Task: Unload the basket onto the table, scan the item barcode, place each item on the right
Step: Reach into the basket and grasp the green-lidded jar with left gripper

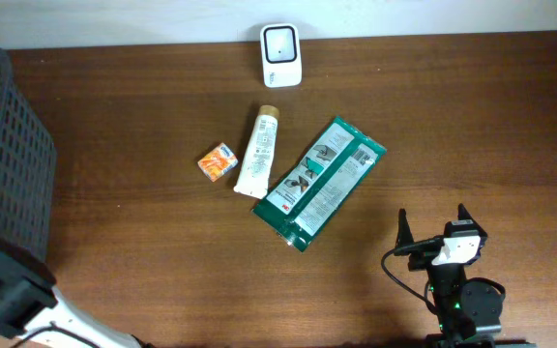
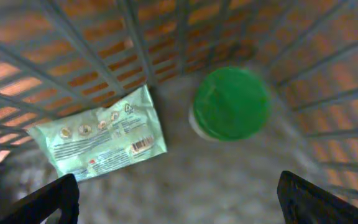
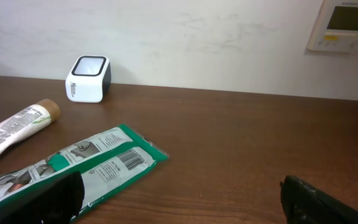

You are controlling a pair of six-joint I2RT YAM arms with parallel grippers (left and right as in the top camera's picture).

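Both pairs of jaws stand wide and empty, the left gripper (image 2: 180,202) down inside the basket (image 1: 13,145) at the left, the right gripper (image 1: 433,220) over the near right of the worktop (image 1: 472,116); the flat green pack (image 1: 319,181) lying mid-worktop, barcode up, could slip from a pinch or reach the far scanner (image 1: 281,43) facing the wrong way. I count one scanner, one basket; three items out: pack, tube (image 1: 259,150), orange packet (image 1: 218,161); two in the basket: pale packet (image 2: 101,140), green-lidded tub (image 2: 232,102).

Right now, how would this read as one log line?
left jaws open, empty, in basket over pouch and green-lidded tub | right jaws open, empty | on table: scanner, tube, green pack, orange packet
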